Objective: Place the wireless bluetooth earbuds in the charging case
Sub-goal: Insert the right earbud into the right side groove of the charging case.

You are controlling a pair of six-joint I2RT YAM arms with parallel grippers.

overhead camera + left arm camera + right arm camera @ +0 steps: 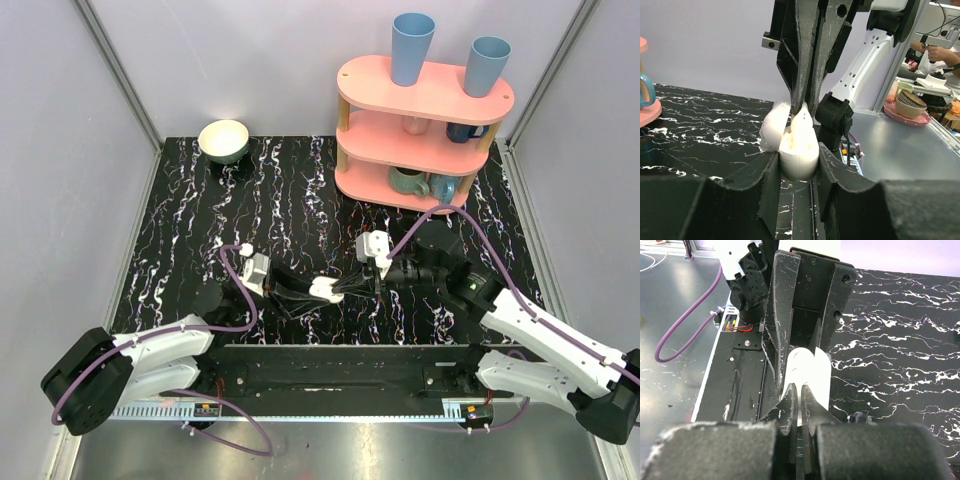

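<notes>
The charging case (325,289) is held over the black marble table (190,230), well in front of the pink shelf (425,135) and a little to its left, with its lid swung open. The left tool (799,167) is clamped on its body. The right tool (800,399), tips pressed together, touches the case's open mouth; whether they pinch anything cannot be told.

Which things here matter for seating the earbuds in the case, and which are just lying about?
Job: charging case, open, in left gripper; right gripper, shut at it; earbuds not clearly visible.
Lying about: bowl, pink shelf, blue cups, mugs.
</notes>
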